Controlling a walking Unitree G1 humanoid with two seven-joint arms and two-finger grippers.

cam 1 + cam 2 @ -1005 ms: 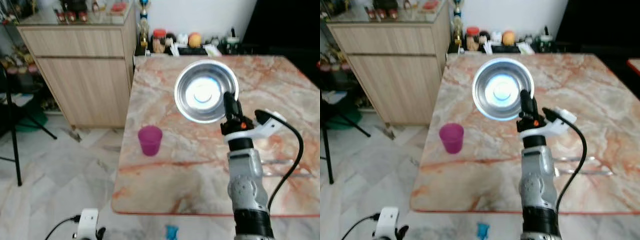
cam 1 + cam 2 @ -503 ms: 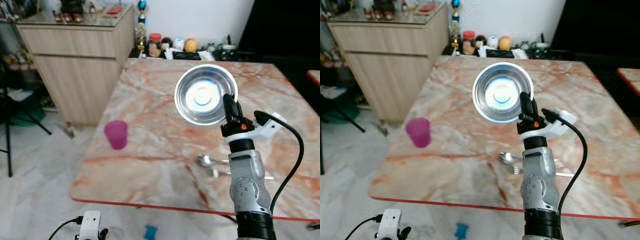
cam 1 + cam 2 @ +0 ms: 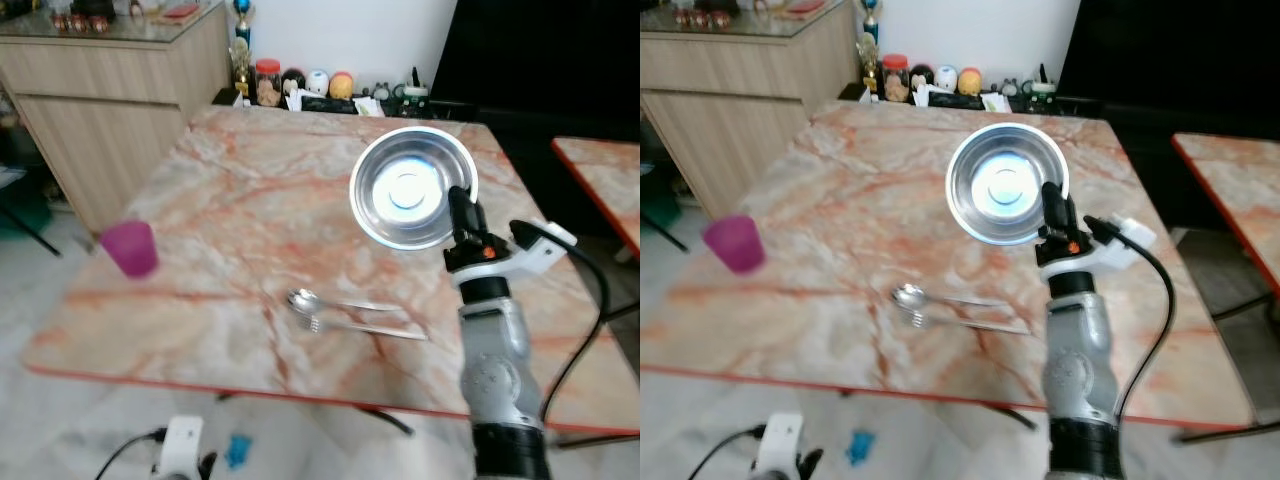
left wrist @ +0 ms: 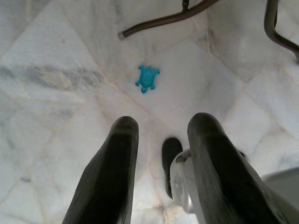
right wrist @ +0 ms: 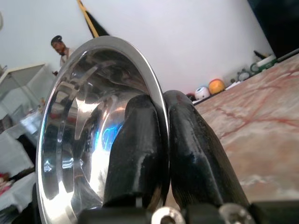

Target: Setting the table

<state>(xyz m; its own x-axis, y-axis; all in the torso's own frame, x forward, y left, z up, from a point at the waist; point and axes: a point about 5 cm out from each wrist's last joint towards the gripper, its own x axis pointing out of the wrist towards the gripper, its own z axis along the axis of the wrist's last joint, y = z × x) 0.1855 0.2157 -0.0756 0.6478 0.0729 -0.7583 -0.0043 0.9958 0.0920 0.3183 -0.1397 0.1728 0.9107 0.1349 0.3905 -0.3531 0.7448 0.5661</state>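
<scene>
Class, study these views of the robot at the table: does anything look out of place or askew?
Two things. The bowl is tipped on edge, its opening facing the head camera, pinched by the rim in the right gripper above the table. A blue turtle toy lies on the floor under the idle left gripper. The spoon and cup look fine.

Even bright indoor light, slight motion blur across both eye views, blue-white glare inside the steel bowl (image 3: pixel 411 188), bench (image 3: pixel 230 230) near edge and floor both soft.
</scene>
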